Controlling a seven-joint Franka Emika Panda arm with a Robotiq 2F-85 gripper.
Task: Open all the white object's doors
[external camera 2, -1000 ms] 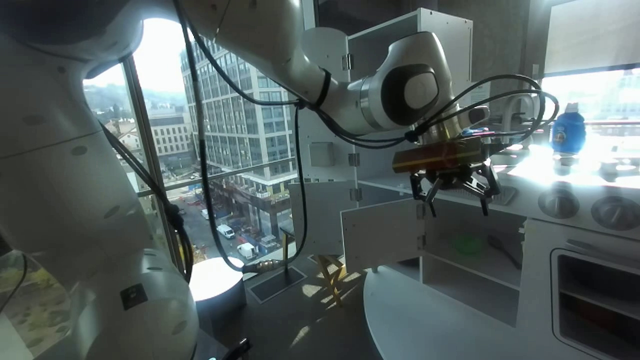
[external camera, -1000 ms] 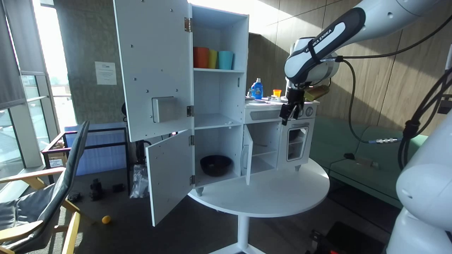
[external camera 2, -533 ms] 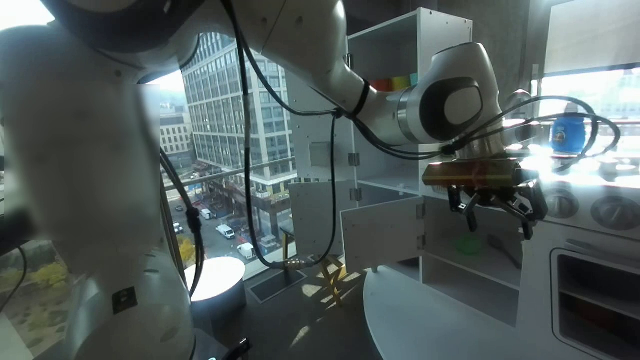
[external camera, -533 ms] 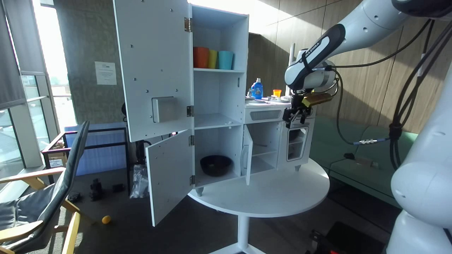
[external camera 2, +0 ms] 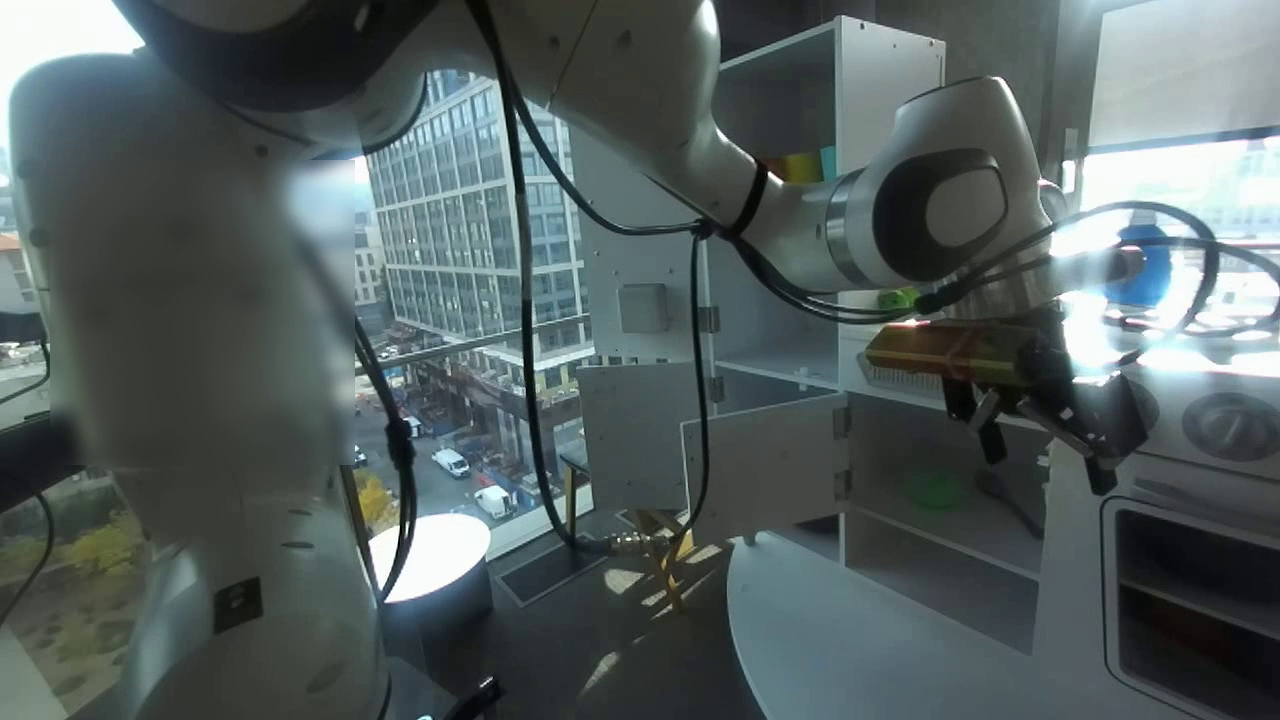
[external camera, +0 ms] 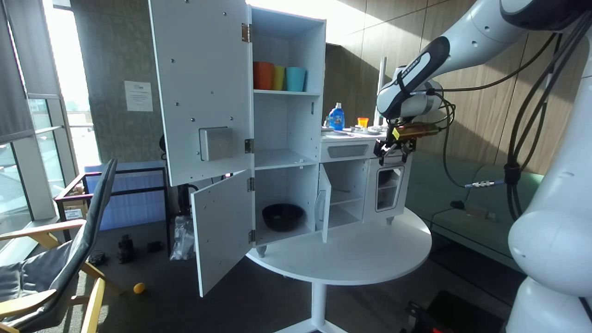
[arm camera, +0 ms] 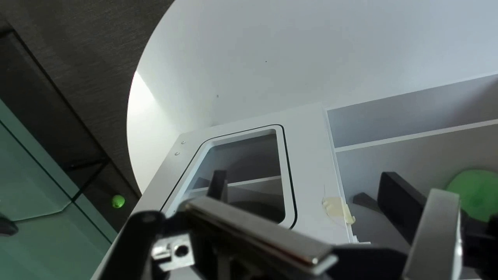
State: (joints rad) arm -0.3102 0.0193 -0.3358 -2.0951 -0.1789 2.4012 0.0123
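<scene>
The white object is a toy kitchen (external camera: 289,125) on a round table. Its tall upper door (external camera: 203,88), lower door (external camera: 222,231) and small middle door (external camera: 325,208) stand open; the middle door (external camera 2: 765,465) shows also in an exterior view. The oven door (external camera 2: 1070,570) with a window looks shut, its handle (external camera 2: 1190,492) near the top. It also shows in the wrist view (arm camera: 307,155), where the gripper hides its upper part. My gripper (external camera: 394,157) is open and empty, tilted in front of the oven's top; it shows too in an exterior view (external camera 2: 1048,470) and the wrist view (arm camera: 305,182).
Knobs (external camera 2: 1230,425) sit above the oven. A blue bottle (external camera: 336,117) and an orange cup (external camera: 363,122) stand on the counter. A green item (external camera 2: 935,490) and a dark utensil (external camera 2: 1008,503) lie in the middle compartment. The round table (external camera: 370,259) extends in front.
My gripper has moved from before the middle compartment toward the oven, sunk lower and turned into a tilt. It stays open. The doors have not moved.
</scene>
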